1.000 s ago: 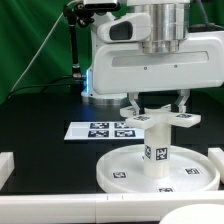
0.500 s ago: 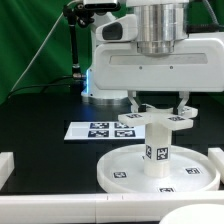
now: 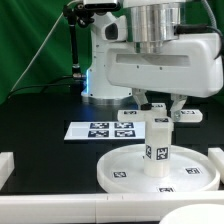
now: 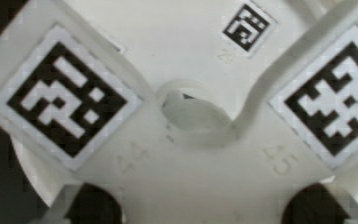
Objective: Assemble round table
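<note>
The large round rimmed disc [image 3: 125, 172] lies flat on the black table. The short cylindrical leg [image 3: 157, 148] stands upright at its middle. The cross-shaped piece [image 3: 190, 116] sits level on top of the leg. My gripper [image 3: 160, 108] comes straight down over it, with a finger on each side of the piece's middle, shut on it. In the wrist view the cross-shaped piece [image 4: 87, 90] fills the picture with its tags and the notch between two arms. It spans the whole gap between my dark fingertips [image 4: 91, 206], at my gripper [image 4: 211, 206].
The marker board [image 3: 100, 130] lies behind the disc on the exterior view's left. White rails run along the front [image 3: 60, 209], the left [image 3: 5, 165] and the right [image 3: 218, 158] of the table. The arm's base [image 3: 100, 85] stands at the back.
My wrist has turned about its vertical axis and the cross-shaped piece has turned with it on top of the leg. The disc and leg have stayed in place.
</note>
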Motion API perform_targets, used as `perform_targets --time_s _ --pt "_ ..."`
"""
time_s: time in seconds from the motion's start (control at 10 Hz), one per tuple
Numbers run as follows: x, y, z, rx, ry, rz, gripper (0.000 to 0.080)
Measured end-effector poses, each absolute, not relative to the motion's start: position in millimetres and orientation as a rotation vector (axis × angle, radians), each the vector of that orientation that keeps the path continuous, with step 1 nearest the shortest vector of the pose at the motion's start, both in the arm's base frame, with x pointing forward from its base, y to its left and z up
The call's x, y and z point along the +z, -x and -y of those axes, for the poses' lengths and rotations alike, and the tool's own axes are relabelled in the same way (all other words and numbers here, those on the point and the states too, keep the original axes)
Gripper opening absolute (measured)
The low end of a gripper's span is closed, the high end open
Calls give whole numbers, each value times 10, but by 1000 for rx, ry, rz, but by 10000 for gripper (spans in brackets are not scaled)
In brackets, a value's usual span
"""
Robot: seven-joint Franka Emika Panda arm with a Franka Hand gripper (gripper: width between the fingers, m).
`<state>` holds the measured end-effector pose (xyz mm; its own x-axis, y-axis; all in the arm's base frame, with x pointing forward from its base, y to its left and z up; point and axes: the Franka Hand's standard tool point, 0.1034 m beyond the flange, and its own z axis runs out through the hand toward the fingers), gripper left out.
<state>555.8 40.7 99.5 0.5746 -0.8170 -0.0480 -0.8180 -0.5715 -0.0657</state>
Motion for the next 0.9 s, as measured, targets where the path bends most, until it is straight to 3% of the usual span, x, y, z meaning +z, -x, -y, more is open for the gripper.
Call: perform_targets --time_s 0.3,0.9 --pt "996 -5565 -399 18 2389 -1863 442" --pt "995 -5570 -387 51 2076 -2189 442"
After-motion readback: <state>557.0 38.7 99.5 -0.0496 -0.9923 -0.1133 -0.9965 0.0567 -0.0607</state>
